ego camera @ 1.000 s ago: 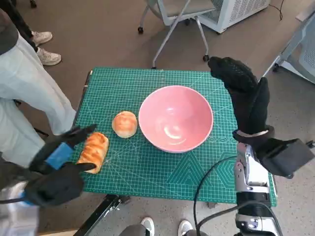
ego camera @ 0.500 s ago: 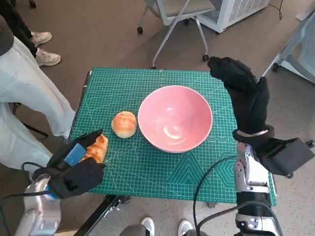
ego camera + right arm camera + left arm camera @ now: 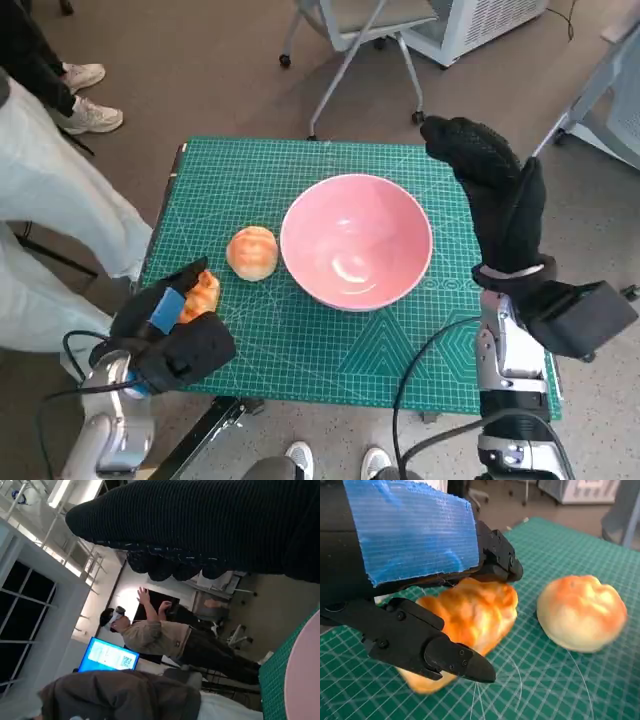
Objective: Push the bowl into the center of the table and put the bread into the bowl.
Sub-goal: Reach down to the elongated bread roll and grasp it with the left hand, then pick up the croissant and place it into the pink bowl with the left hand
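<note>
The pink bowl (image 3: 356,241) sits on the green mat (image 3: 300,340), near its middle and a little toward the right, empty. A round bun (image 3: 253,251) lies just left of it, close to the rim. Further left, near the mat's edge, the long bread (image 3: 200,296) lies flat, with the left hand (image 3: 172,335) closed around it, fingers (image 3: 501,564) over one side and thumb under the other. The right hand (image 3: 492,190) hovers upright beside the bowl's right rim, fingers together, holding nothing. A person (image 3: 165,635) stands in the background.
</note>
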You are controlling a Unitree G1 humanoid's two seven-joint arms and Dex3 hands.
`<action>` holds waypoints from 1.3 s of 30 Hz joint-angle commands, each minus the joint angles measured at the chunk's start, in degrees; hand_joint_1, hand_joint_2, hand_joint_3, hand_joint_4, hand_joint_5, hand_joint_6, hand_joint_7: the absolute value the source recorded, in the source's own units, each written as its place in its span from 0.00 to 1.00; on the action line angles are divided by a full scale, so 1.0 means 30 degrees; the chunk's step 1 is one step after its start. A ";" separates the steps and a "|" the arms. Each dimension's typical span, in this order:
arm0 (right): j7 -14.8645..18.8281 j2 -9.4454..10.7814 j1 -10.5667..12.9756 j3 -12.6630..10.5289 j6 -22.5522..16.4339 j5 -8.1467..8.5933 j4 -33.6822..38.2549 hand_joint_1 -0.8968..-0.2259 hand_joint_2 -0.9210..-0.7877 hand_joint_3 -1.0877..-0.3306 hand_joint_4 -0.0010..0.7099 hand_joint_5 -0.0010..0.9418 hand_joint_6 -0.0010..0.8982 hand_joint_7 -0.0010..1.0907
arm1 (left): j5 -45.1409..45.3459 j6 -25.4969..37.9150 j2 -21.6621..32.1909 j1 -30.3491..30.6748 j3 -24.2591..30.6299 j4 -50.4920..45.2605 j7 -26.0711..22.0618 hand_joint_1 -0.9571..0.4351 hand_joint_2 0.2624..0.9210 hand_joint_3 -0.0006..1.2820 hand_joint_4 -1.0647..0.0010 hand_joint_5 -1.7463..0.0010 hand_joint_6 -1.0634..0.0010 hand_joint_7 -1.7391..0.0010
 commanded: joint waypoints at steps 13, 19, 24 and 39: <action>0.0175 0.0104 0.0296 0.0000 0.0365 0.0165 0.0337 0.30 0.00 0.40 0.29 0.00 0.06 0.53 | -0.0443 -0.2896 0.0256 0.0344 0.0745 0.1997 0.2234 0.76 1.00 0.03 0.32 0.36 0.33 0.48; 0.0271 0.0144 0.0326 0.0001 0.0528 0.0332 0.0230 0.30 0.00 0.40 0.29 0.00 0.06 0.53 | -0.0505 -0.3406 0.0298 0.0279 0.0996 0.2549 0.2661 0.70 1.00 0.03 0.31 0.37 0.39 0.35; 0.0374 0.0166 0.0339 -0.0032 0.0621 0.0468 0.0202 0.30 0.00 0.41 0.29 0.00 0.06 0.53 | -0.0971 -0.3789 0.0242 0.0255 0.1420 0.2703 0.2943 0.69 1.00 0.03 0.30 0.37 0.40 0.33; 0.0471 0.0200 0.0327 -0.0018 0.0594 0.0680 0.0378 0.28 0.00 0.41 0.30 0.00 0.06 0.53 | -0.1390 -0.4613 0.0114 0.0029 0.2299 0.1667 0.3683 0.69 1.00 0.02 0.26 0.38 0.41 0.34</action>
